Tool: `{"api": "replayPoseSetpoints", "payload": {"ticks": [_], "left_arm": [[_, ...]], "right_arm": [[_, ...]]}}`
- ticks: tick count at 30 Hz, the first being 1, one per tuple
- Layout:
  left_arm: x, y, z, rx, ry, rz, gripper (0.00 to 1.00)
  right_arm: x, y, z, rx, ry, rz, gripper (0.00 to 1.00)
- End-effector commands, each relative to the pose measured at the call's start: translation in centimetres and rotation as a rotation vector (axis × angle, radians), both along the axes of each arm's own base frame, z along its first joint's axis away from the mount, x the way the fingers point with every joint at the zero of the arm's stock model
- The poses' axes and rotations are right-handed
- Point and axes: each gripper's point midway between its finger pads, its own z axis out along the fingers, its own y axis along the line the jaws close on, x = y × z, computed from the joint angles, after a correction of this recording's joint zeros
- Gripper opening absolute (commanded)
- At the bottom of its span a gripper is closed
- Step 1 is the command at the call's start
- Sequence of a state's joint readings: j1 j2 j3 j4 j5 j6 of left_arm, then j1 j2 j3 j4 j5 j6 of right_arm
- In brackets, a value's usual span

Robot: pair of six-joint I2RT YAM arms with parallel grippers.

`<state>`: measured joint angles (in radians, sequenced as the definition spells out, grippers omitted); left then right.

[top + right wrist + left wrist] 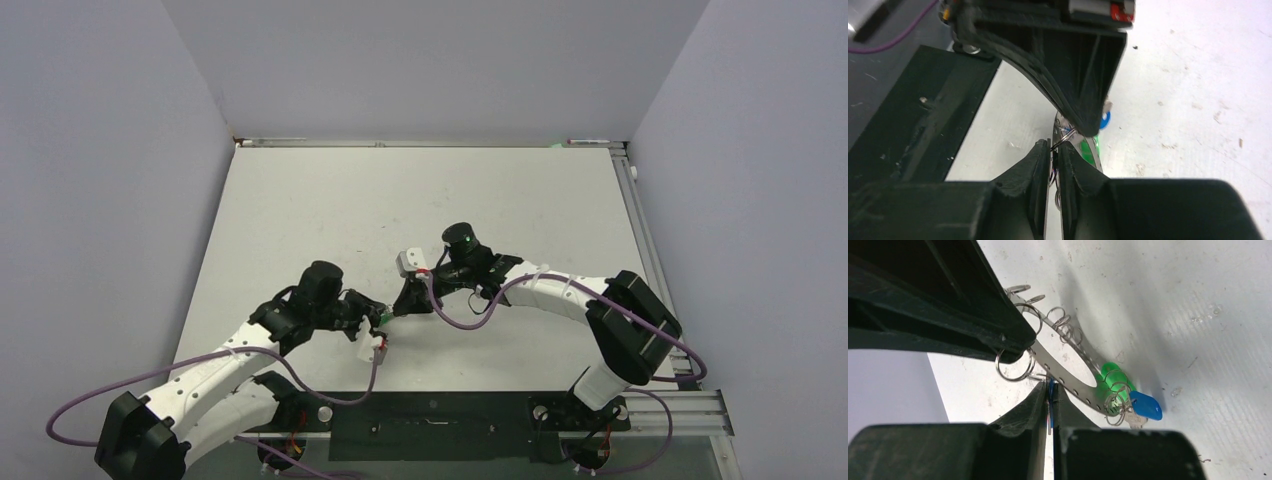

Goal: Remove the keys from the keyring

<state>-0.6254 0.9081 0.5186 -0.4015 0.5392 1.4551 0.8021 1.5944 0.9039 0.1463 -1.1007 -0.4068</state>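
The keyring [1068,385], a flat silver disc with wire loops round its rim, hangs well above the table between my two grippers. My left gripper [1050,392] is shut on a thin blue key seen edge-on at the disc's lower rim. My right gripper [1054,149] is shut on the ring's rim and its loops; its finger [998,330] covers the ring's upper left end. A green key [1113,377] and a blue key [1146,406] hang from loops at the free end. In the top view the left gripper [383,316] and right gripper [404,303] meet tip to tip.
The white table [420,200] has walls at the left, back and right. An aluminium rail [640,230] runs along its right edge. A black base plate [430,425] lies at the near edge between the arm bases.
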Motion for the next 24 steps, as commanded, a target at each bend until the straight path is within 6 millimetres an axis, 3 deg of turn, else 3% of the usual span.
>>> {"api": "replayPoseSetpoints", "payload": {"ticks": [1,8,14,19,24], "left_arm": [[-1.4,-0.7,2.3,-0.066,0.052,-0.024,0.0],[-1.1,-1.6,2.8,-0.083,0.11,-0.004,0.0],[0.2,-2.4,3.8,-0.091,0.123,0.024,0.0],[0.6,-2.5,3.9,-0.074,0.112,0.014,0.0],[0.8,-2.6,3.9,-0.067,0.108,0.011,0.0]], "right_arm": [[3.9,-1.1,0.9,0.012,-0.202,-0.082,0.14],[5.7,-1.8,1.0,0.033,-0.297,-0.165,0.17],[7.2,-2.1,1.2,0.053,-0.298,-0.227,0.35],[6.9,-2.2,1.1,0.033,-0.289,-0.209,0.44],[5.5,-1.7,0.9,0.016,-0.283,-0.16,0.45]]}}
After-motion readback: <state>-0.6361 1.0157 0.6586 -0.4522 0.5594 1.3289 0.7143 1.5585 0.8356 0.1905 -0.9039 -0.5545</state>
